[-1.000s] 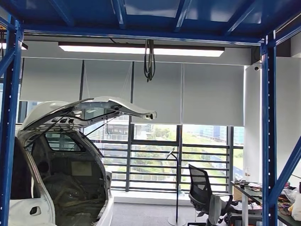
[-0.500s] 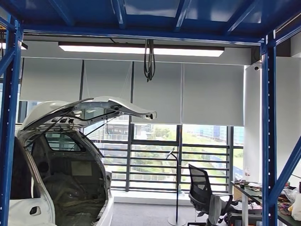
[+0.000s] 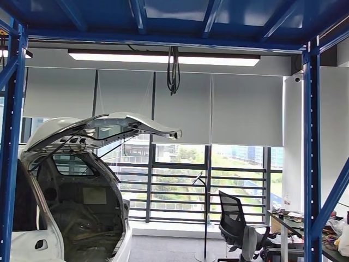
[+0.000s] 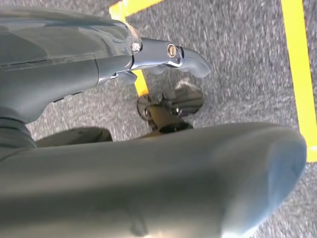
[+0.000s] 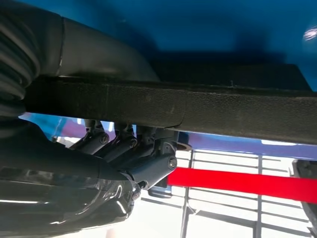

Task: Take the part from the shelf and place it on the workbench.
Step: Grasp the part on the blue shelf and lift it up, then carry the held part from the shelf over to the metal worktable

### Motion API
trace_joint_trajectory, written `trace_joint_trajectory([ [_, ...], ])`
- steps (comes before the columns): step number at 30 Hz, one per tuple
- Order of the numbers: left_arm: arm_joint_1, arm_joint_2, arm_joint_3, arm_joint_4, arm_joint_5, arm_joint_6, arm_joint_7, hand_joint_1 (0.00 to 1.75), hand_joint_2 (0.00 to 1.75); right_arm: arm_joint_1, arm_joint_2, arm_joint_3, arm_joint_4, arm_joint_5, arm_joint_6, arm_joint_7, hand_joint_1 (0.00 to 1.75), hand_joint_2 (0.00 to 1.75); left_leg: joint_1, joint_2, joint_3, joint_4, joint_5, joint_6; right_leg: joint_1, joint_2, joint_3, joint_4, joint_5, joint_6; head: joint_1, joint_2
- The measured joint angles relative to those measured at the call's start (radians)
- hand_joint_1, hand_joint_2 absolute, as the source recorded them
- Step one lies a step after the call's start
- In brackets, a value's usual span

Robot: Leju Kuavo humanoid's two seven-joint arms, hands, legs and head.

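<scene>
Under the blue shelf [image 5: 224, 29], right hand [image 5: 127, 148] grips a black part [image 5: 209, 106].

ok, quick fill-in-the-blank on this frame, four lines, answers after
1. The white car body has its tailgate ____.
2. The tape lines on the grey carpet below the left robot hand are ____.
3. The long flat bar gripped by the right robot hand is ____ in colour.
4. The black mesh office chair stands to the car's ____.

Answers: open; yellow; black; right
</scene>
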State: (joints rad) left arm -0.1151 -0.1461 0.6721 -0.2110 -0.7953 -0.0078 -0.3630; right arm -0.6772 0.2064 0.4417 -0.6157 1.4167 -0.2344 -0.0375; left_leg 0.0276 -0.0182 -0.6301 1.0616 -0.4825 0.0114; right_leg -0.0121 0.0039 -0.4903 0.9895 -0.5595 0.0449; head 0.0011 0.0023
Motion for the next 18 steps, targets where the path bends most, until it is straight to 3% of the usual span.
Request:
trace_joint_trajectory([
  [12, -0.010, 0.000, 0.046, 0.000, 0.025, 0.019, 0.028, 0.00, 1.75, 0.068, -0.021, 0.006, -0.183, -0.041, 0.011, -0.032, 1.75, 1.75, 0.000, 0.000, -0.001, 0.000, 0.000, 0.000, 0.000, 0.001, -0.001, 0.000, 0.000, 0.000, 0.000, 0.000],
  [14, -0.008, 0.000, 0.060, 0.000, 0.035, 0.003, 0.015, 0.00, 1.75, 0.090, -0.022, 0.006, -0.270, -0.147, 0.048, -0.085, 1.75, 1.75, 0.000, 0.000, -0.002, 0.000, 0.000, 0.000, 0.000, 0.001, -0.001, 0.000, 0.000, 0.000, 0.000, 0.000],
  [18, -0.002, 0.001, 0.104, 0.000, 0.084, -0.045, -0.044, 0.00, 1.75, 0.139, -0.023, 0.002, -0.497, -0.583, 0.236, -0.238, 1.75, 1.75, 0.000, 0.000, -0.002, 0.000, 0.000, 0.000, 0.000, 0.000, -0.002, 0.000, 0.000, 0.000, 0.000, 0.000],
])
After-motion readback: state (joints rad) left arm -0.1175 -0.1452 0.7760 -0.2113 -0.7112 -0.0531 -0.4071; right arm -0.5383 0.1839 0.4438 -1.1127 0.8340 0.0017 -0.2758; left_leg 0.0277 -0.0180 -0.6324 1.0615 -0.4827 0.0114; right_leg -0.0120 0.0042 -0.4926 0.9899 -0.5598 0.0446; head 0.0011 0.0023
